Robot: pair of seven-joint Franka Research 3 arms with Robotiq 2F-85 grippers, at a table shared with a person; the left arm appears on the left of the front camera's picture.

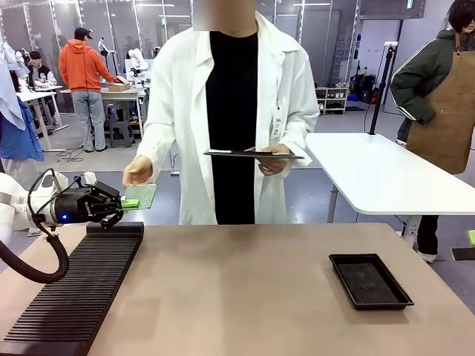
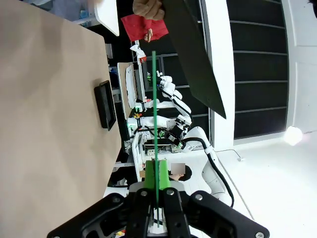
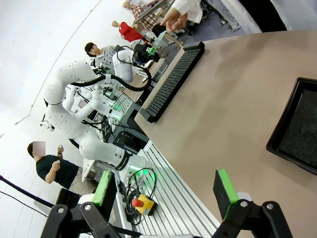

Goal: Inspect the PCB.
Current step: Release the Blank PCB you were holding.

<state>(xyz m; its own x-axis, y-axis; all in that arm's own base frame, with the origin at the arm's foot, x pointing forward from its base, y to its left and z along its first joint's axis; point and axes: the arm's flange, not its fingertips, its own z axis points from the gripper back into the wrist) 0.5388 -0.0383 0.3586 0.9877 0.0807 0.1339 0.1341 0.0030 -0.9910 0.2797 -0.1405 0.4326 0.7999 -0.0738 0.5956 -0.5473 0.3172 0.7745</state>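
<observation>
The PCB [image 1: 142,195] is a thin green board held level above the table's far left edge, past the rack's far end. My left gripper [image 1: 123,204] is shut on its near edge. The person's hand [image 1: 137,172] is just beyond its far edge. In the left wrist view the PCB [image 2: 154,109] shows edge-on as a green line rising from between the green pads [image 2: 150,174]. My right gripper [image 3: 163,182] stands open with nothing between its fingers, off the table's near right corner. From there the PCB [image 3: 160,42] shows far off under the person's hand [image 3: 175,20].
A black slotted rack [image 1: 74,289] runs along the table's left side. A shallow black tray [image 1: 369,280] lies at the right. The person in a white coat holds a dark flat tablet [image 1: 252,154] in the other hand. A white table [image 1: 386,174] stands behind.
</observation>
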